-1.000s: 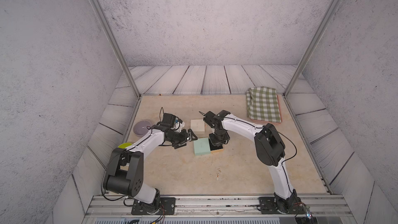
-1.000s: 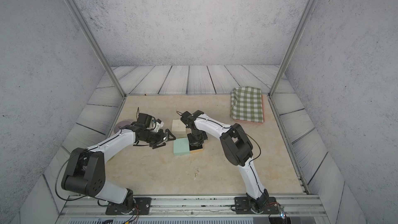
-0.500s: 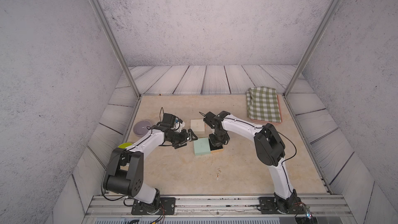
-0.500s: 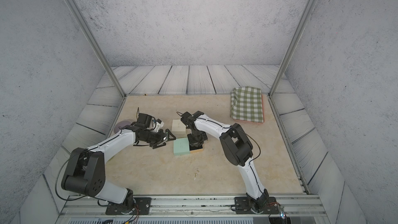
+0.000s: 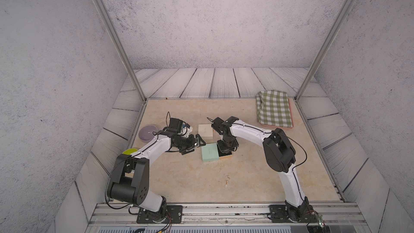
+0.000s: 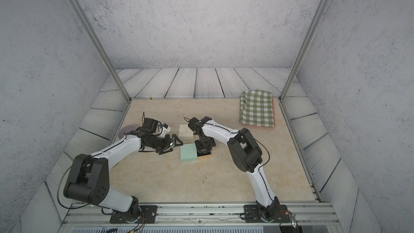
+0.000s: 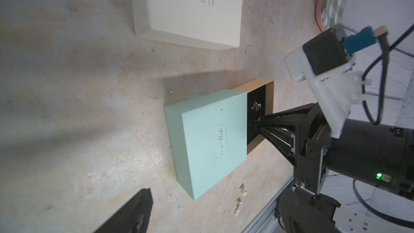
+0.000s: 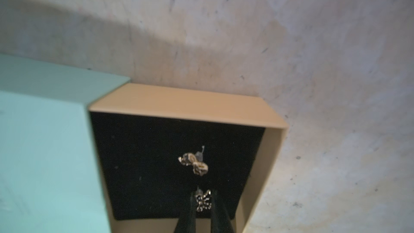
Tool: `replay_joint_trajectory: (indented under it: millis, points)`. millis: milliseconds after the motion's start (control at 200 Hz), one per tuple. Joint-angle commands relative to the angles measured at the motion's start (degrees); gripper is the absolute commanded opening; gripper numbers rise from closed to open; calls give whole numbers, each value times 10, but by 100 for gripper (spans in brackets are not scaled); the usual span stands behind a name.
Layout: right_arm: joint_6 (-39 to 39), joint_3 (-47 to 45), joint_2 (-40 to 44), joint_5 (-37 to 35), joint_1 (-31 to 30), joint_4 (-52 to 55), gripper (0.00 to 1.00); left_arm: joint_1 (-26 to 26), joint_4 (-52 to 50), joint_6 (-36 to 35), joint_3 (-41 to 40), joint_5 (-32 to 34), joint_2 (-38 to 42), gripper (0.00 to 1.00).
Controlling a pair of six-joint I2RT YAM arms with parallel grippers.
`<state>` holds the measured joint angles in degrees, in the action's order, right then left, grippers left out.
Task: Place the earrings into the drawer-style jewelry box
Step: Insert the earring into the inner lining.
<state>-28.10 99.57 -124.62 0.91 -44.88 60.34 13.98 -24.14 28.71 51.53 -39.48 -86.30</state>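
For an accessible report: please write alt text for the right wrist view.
The right pincer, shut on a butterfly-shaped earring, hangs over the black-lined tan drawer tray, where a second earring lies. The tray sticks out of a mint-green box.

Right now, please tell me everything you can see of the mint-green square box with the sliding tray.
The mint-green square cardboard box lies flat on the beige tabletop, lettering on top. Its tan tray, lined in black, is slid partly out. One gold bow-shaped earring lies inside; the right gripper holds a second earring over the lining.

Soft, even overhead light in both top views; dimmer wrist views, broad diffuse shadows, blurred edges.
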Motion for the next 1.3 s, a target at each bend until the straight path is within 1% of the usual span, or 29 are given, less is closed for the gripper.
replay_joint_trajectory:
  millis: [0,130,210,300,355,425,455,510,711,941,1016,1061,1101,1161,1196,1206,1296]
  points:
    - [-6,-10,-15,-7,-3,2,10,2,-2,-5,-6,-9,12,93]
    - [-5,-12,-20,-12,-4,4,11,2,-1,-5,-7,-9,14,93]
    - [-6,-9,-20,-11,-5,10,14,3,-1,-5,-7,-9,15,93]
    - [-6,-5,-9,-12,-5,16,22,3,1,-5,-8,-11,15,93]
    - [-6,1,-2,-14,-5,20,30,3,2,-5,-7,-12,14,93]
    - [-6,8,2,-13,-5,28,37,3,4,-4,-7,-14,14,93]
    - [-5,10,4,-11,-5,30,42,3,4,-4,-6,-14,13,93]
    - [-4,12,8,-9,-5,33,47,3,4,-5,-6,-15,13,93]
    - [-1,12,35,-3,-6,40,49,3,5,-4,-7,-15,15,93]
    - [-1,36,76,3,-6,55,51,3,11,-3,-9,-17,9,93]
    - [-3,27,96,-9,-4,51,51,3,15,1,-11,-16,4,93]
    - [-1,-2,121,-11,3,28,52,3,24,8,-16,-17,-1,93]
    - [-1,-46,148,3,16,-13,54,4,36,18,-21,-20,-8,93]
    - [-7,-120,187,48,46,-89,54,7,58,35,-29,-28,-22,93]
    - [-6,-151,201,82,66,-123,54,10,68,44,-31,-32,-31,93]
    - [-3,-162,204,101,74,-138,55,11,71,46,-32,-32,-34,93]
    - [23,-180,189,200,112,-166,57,21,104,71,-39,-32,-57,93]
